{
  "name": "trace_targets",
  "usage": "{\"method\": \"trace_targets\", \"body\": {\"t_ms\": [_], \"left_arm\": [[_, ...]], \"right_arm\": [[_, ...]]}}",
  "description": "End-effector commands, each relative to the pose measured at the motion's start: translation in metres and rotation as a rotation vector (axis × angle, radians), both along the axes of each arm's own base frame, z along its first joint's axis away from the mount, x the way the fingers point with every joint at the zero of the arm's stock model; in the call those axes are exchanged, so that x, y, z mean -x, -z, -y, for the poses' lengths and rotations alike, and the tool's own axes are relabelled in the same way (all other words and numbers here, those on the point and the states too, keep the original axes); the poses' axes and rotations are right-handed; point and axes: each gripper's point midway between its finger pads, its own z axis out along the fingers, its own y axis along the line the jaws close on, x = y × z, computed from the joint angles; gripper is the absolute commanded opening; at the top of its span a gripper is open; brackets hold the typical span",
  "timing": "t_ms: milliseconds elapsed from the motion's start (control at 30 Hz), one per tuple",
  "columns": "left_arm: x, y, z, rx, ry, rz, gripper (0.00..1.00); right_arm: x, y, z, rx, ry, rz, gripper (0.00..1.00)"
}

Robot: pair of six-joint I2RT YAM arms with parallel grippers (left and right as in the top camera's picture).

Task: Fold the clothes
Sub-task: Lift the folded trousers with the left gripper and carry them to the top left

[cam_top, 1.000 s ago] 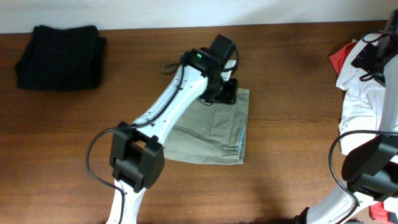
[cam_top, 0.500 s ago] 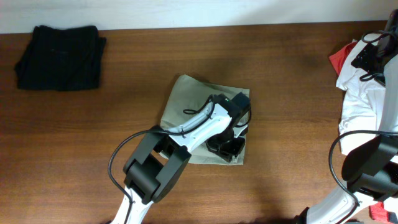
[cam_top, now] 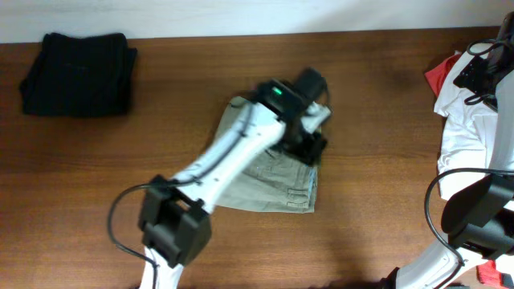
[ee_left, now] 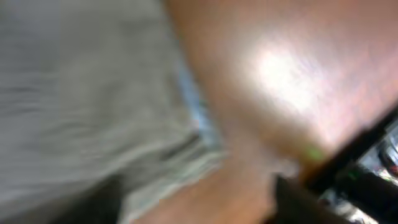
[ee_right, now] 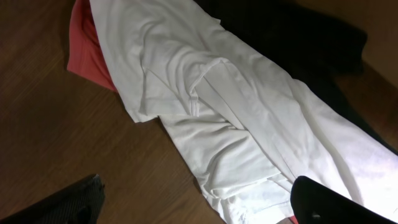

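The folded khaki shorts (cam_top: 273, 181) lie in the middle of the table. My left gripper (cam_top: 312, 143) is over their upper right edge; the overhead view does not show its jaws. The left wrist view is motion-blurred and shows khaki fabric (ee_left: 81, 93) beside bare wood. My right gripper (ee_right: 199, 202) is open and empty, above the edge of a white garment (ee_right: 236, 124) with a red garment (ee_right: 90, 56) and a black one (ee_right: 292, 37) under it. This pile (cam_top: 474, 128) lies at the table's right edge.
A folded black garment (cam_top: 78, 62) lies at the back left corner. The brown wooden table (cam_top: 385, 104) is bare between the shorts and the right-hand pile. My left arm (cam_top: 233, 152) stretches diagonally across the shorts.
My left gripper moved from the shorts' top edge down to their lower right edge, then back up to the upper right edge. The shorts and the right arm have not moved.
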Motion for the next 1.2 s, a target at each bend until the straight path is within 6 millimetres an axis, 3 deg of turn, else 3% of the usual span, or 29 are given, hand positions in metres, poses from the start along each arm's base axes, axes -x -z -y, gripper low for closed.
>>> {"method": "trace_targets", "body": {"t_ms": [0, 33, 100, 200, 467, 633, 667, 700, 733, 867, 900, 933, 1033, 1067, 1167], "left_arm": [[-0.073, -0.002, -0.092, -0.088, -0.193, 0.084, 0.99], [-0.088, 0.000, -0.115, -0.049, -0.205, 0.068, 0.99], [-0.105, 0.004, -0.135, 0.050, -0.192, 0.042, 0.99], [-0.118, 0.034, -0.172, 0.126, -0.219, -0.049, 0.99], [-0.105, 0.119, -0.185, 0.156, -0.136, -0.233, 0.99], [-0.087, 0.145, -0.183, 0.162, -0.118, -0.344, 0.99], [-0.084, 0.146, -0.179, 0.187, -0.122, -0.368, 0.89], [-0.080, 0.144, -0.170, 0.230, -0.126, -0.398, 0.68], [-0.075, 0.142, -0.163, 0.262, -0.128, -0.425, 0.59], [-0.062, 0.144, -0.147, 0.251, -0.107, -0.460, 0.51], [-0.061, 0.145, -0.143, 0.249, -0.095, -0.455, 0.36], [-0.061, 0.149, -0.142, 0.220, -0.077, -0.436, 0.01], [-0.073, 0.161, -0.152, 0.121, -0.180, -0.416, 0.01], [-0.095, 0.167, -0.174, 0.048, -0.243, -0.341, 0.01], [-0.121, 0.161, -0.201, -0.023, -0.273, -0.245, 0.01]], "right_arm": [[0.001, -0.012, 0.003, 0.022, 0.015, 0.025, 0.99], [0.001, -0.012, 0.003, 0.022, 0.014, 0.025, 0.99], [0.001, -0.012, 0.003, 0.022, 0.015, 0.025, 0.99], [0.001, -0.012, 0.003, 0.022, 0.015, 0.025, 0.99], [0.001, -0.012, 0.003, 0.022, 0.015, 0.025, 0.99], [0.001, -0.012, 0.003, 0.022, 0.015, 0.025, 0.99], [0.001, -0.012, 0.003, 0.022, 0.015, 0.025, 0.99], [0.001, -0.012, 0.003, 0.022, 0.015, 0.025, 0.99], [0.001, -0.012, 0.003, 0.022, 0.015, 0.025, 0.99], [0.001, -0.012, 0.003, 0.022, 0.015, 0.025, 0.99], [0.001, -0.012, 0.003, 0.022, 0.015, 0.025, 0.99], [0.001, -0.012, 0.003, 0.022, 0.015, 0.025, 0.99], [0.001, -0.012, 0.003, 0.022, 0.015, 0.025, 0.99], [0.001, -0.012, 0.003, 0.022, 0.015, 0.025, 0.99], [0.001, -0.012, 0.003, 0.022, 0.015, 0.025, 0.99]]}}
